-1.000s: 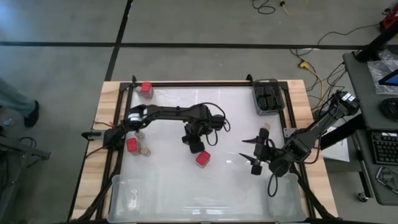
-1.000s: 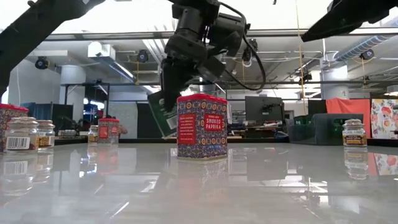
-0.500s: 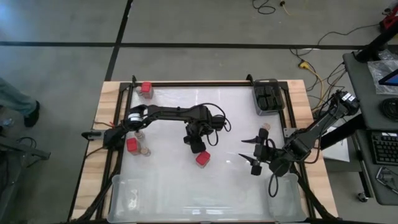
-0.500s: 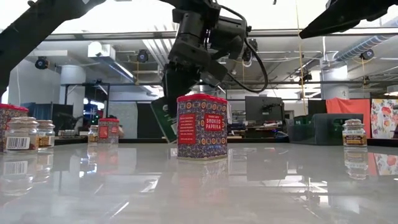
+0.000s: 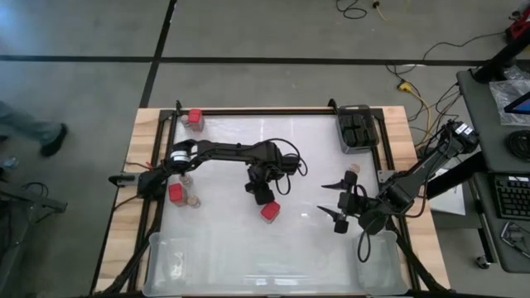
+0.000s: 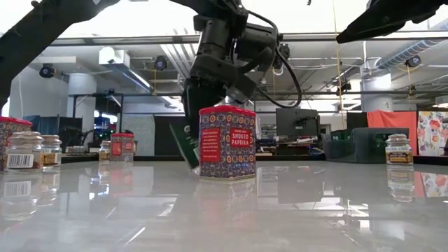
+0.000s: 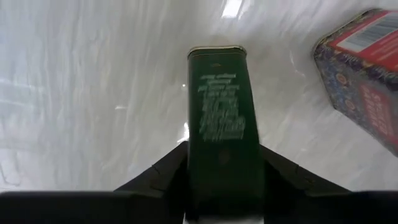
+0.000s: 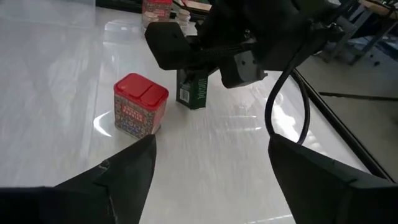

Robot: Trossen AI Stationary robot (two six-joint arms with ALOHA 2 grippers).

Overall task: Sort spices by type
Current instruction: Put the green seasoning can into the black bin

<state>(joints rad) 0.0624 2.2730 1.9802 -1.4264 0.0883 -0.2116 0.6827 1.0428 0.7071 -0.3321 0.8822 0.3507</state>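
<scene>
A dark green tin (image 7: 221,106) hangs below my left gripper (image 5: 262,194), which is shut on it at mid-table, just behind a red-topped paprika tin (image 5: 270,212) standing on its base. From table height the green tin (image 6: 183,143) leans behind the paprika tin (image 6: 227,143). My right gripper (image 5: 335,207) hovers open at the table's right, with nothing between its fingers. Its own view shows both tins (image 8: 191,90) (image 8: 140,104). My left gripper pinches the green tin between its two fingers by the two broad sides near its upper end (image 7: 193,163). The fingers come from above, pointing down. The tin hangs slightly tilted, its lower end (image 8: 190,104) down at the tabletop; whether it rests there I cannot tell.
Two more red-topped tins (image 5: 195,117) (image 5: 175,192) and small round jars (image 5: 194,201) stand at the table's left. A jar (image 5: 351,176) stands near my right gripper. A bin with black ones (image 5: 356,130) sits far right; a long clear bin (image 5: 273,265) lines the near edge.
My left gripper has sunk a little with the green tin. The tin's lower end, which hung clear above the table, is now down at the tabletop behind the paprika tin, still tilted.
</scene>
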